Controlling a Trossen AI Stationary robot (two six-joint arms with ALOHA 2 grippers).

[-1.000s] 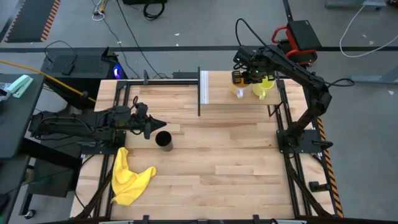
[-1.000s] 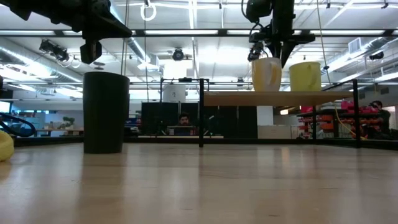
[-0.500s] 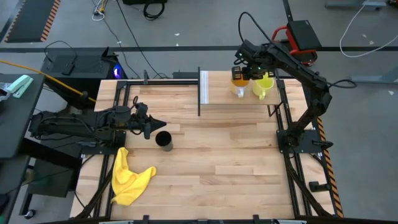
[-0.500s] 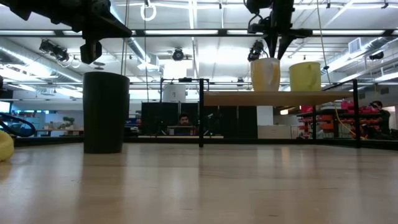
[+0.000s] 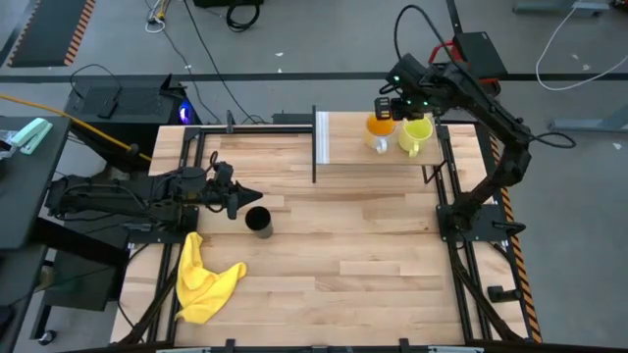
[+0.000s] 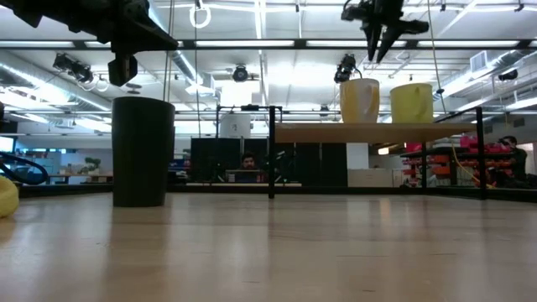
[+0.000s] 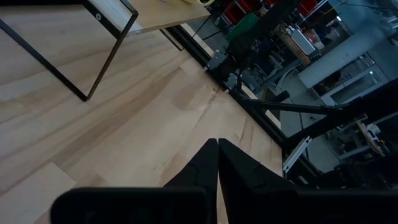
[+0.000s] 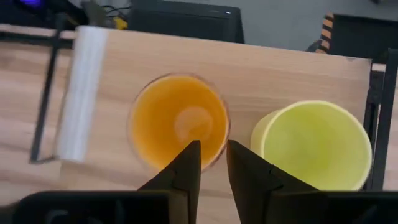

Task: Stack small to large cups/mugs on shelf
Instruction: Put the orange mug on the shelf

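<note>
While the orange mug [image 5: 380,126] and yellow-green mug [image 5: 415,132] stand side by side on the shelf [image 5: 348,139], the right gripper [image 6: 377,46] hangs above them — fingers slightly spread, holding nothing. Across the desk [image 5: 343,245], well apart from the shelf, the black tumbler [image 5: 259,220] stands upright just beside the left gripper [image 5: 257,197], whose fingers are pressed together. A yellow cloth [image 5: 203,279] lies near the tumbler.

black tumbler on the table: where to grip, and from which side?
Grip the black tumbler across its wall near the rim, coming straight down from above. It stands upright, open mouth up, has no handle, and its sides look nearly straight. The shut left gripper sits just beside it; the yellow cloth lies apart, so probably nothing blocks a top approach.
</note>
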